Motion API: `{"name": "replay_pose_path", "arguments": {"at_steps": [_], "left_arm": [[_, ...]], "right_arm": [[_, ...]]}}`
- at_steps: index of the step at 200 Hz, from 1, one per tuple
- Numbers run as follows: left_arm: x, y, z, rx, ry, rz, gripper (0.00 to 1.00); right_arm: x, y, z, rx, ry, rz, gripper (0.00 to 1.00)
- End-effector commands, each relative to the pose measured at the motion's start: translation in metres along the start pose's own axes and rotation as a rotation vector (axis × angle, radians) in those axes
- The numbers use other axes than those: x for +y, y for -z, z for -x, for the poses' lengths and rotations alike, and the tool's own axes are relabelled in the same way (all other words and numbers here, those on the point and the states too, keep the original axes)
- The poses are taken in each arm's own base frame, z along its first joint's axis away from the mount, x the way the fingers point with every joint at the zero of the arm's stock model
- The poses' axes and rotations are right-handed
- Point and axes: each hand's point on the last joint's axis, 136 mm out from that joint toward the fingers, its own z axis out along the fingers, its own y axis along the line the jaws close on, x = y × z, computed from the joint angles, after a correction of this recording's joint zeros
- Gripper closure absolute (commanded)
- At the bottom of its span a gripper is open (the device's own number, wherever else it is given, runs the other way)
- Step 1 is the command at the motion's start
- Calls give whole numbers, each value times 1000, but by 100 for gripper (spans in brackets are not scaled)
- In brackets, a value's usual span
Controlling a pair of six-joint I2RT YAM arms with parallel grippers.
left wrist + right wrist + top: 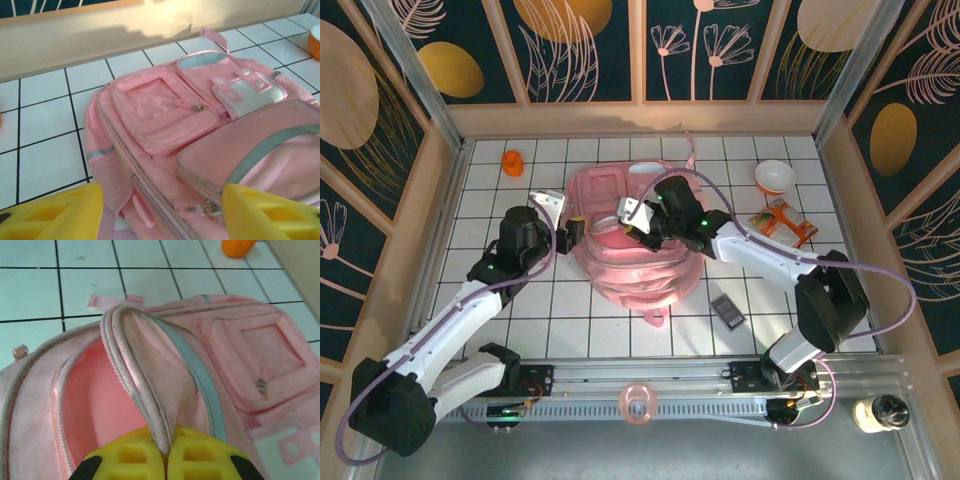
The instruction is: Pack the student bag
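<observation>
White tiled table (520, 320). The student bag (620, 270) lies flat mid-table between the two arms, front pockets facing up and large front pocket unzipped. It looks soft, floppy and light. The fabric will likely sag and close over unless the mouth is held up, so the zip rim is the sensible place to grab. The right gripper (167, 442) is clamped on that rim flap, holding it raised. The left gripper (162, 195) has its jaws spread, gripping nothing, just beside the bag's left side.
</observation>
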Motion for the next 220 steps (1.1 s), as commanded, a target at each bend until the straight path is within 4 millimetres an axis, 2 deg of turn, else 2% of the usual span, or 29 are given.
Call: {"name": "replay_pose_path", "arguments": {"at_steps": [1,21,43,61,83,94,106,124,143,168,179,195,220], "left_arm": [[-3,9,5,-15,32,-17,35],[-1,12,5,-24,21,-6,34],[-15,14,7,-34,-23,-88,29],[-30,17,9,-62,-62,-173,26],[-37,18,13,-91,-88,-212,25],[-38,17,13,-90,-98,-221,25],[-39,14,13,-86,-100,-224,25],[-38,11,15,-82,-96,-221,25],[-39,10,18,-86,-88,-226,25],[-40,11,20,-103,-79,-229,25],[-40,11,20,-108,-77,-228,25],[-40,11,18,-106,-70,-230,25],[-41,10,16,-102,-64,-239,25]], "right_arm": [[-8,-5,44,-139,47,14,98],[-6,-4,51,-158,2,43,79],[-4,6,53,-153,-102,54,58],[-5,23,49,-147,-237,43,47],[-14,48,30,-96,-474,-22,39],[-21,59,9,-44,-624,-81,36],[-28,70,-22,41,-799,-156,34],[-28,91,-81,206,-1058,-284,31],[-4,113,-145,408,-1273,-382,30],[48,143,-215,694,-1455,-485,26],[70,152,-235,790,-1499,-506,24],[93,157,-253,855,-1543,-513,21],[106,144,-257,795,-1591,-454,18]]}}
